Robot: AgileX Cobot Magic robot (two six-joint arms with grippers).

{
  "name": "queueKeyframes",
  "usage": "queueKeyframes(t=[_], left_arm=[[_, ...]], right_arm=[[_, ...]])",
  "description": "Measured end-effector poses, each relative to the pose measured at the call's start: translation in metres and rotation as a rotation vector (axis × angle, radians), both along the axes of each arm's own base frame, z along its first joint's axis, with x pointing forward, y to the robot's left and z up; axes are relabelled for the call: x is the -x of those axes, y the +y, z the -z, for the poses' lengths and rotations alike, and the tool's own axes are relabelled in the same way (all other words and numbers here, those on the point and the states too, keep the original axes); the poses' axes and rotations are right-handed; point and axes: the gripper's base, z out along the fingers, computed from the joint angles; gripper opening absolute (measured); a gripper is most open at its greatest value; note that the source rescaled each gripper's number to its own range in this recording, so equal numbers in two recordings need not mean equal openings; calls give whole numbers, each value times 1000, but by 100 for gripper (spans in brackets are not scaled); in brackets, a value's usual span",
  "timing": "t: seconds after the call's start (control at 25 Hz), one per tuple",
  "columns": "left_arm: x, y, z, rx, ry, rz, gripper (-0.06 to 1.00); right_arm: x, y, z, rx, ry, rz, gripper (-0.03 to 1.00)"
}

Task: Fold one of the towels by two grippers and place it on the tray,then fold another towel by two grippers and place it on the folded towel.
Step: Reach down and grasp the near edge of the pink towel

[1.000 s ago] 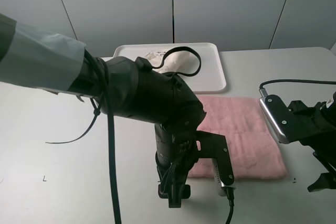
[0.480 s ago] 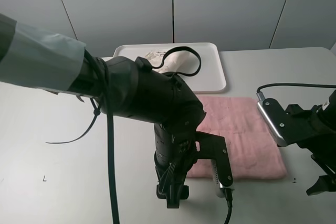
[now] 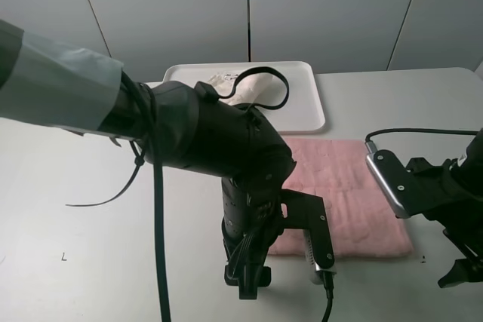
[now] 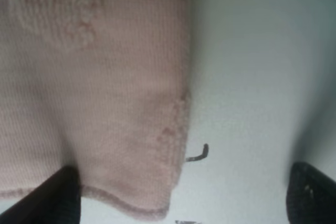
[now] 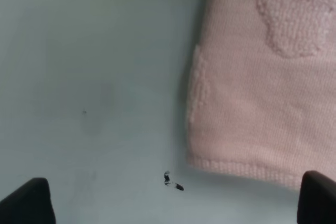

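Note:
A pink towel (image 3: 355, 194) lies spread flat on the table in front of the white tray (image 3: 309, 107). A folded cream towel (image 3: 256, 87) lies on the tray, partly hidden by my left arm. My left gripper (image 3: 249, 280) is open and low over the pink towel's near left corner (image 4: 163, 203); one fingertip (image 4: 55, 195) is over the cloth and the other (image 4: 312, 192) over bare table. My right gripper (image 3: 459, 271) is open, with the towel's near right corner (image 5: 210, 163) between its fingertips (image 5: 26, 203).
The grey table (image 3: 90, 246) runs under everything. Small black marks sit on it by each towel corner (image 4: 198, 153) (image 5: 172, 181). My bulky left arm (image 3: 204, 141) and its cables (image 3: 158, 262) block much of the middle. A grey wall stands behind the tray.
My right arm has shifted left and lower, closer to the pink towel's near right corner. My left arm has hardly moved.

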Motion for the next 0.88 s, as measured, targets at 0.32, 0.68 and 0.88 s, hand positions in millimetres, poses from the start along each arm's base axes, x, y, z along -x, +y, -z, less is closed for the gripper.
queueKeyframes(t=[0.32,0.68,0.88], left_arm=[[0,0,0,-2,1,4,100],[0,0,6,-19,5,-8,100],[0,1,6,-23,1,-8,100]], right_arm=[[7,10,13,1,16,-24,100],[5,10,13,0,-1,-1,100],[5,10,13,0,-5,1,100]])
